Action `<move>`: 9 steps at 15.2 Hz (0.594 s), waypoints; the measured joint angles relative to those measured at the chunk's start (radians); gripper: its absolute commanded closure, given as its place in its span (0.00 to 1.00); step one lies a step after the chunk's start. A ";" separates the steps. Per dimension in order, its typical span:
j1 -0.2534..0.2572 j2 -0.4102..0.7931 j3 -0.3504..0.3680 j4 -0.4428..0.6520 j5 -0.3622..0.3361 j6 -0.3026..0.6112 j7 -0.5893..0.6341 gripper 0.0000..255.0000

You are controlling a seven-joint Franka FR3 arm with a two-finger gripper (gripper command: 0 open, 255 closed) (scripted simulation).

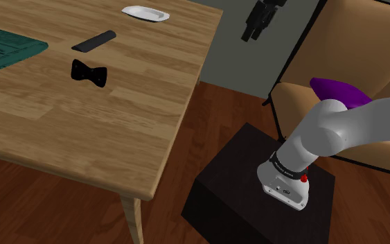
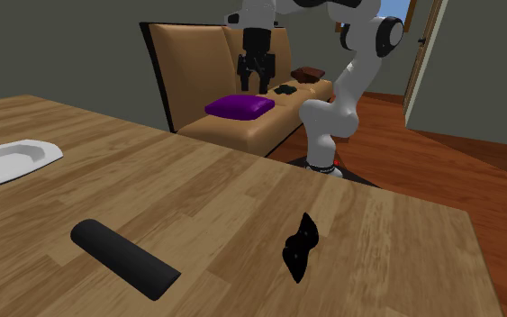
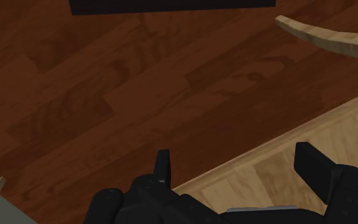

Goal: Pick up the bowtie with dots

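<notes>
We see black 2-finger gripper spread & empty; small black dotted bowtie lies well toward shoulder view's left, upper.

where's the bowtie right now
In the shoulder view the bowtie lies on the wooden table, toward the left, near the black bar and right of the green mat.

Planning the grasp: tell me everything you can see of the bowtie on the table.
The bowtie is black with faint pale dots: two flared wings meeting at a narrow knot. It lies flat on the wooden table, apart from the dark bar-shaped object beside it. Only the table touches it; the open gripper hangs well away, past the table's edge.
</notes>
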 measured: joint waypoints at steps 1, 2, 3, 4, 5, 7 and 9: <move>0.000 0.000 0.000 0.000 0.000 0.000 0.000 0.00; 0.004 0.006 0.011 0.001 0.005 0.006 0.010 0.00; 0.009 0.015 0.026 0.000 0.011 0.015 0.023 0.00; 0.015 0.034 0.045 0.012 0.019 0.022 0.040 0.00; 0.021 0.059 0.062 0.027 0.025 0.032 0.056 0.00; 0.034 0.104 0.103 0.046 0.039 0.058 0.093 0.00; 0.044 0.149 0.138 0.083 0.047 0.064 0.126 0.00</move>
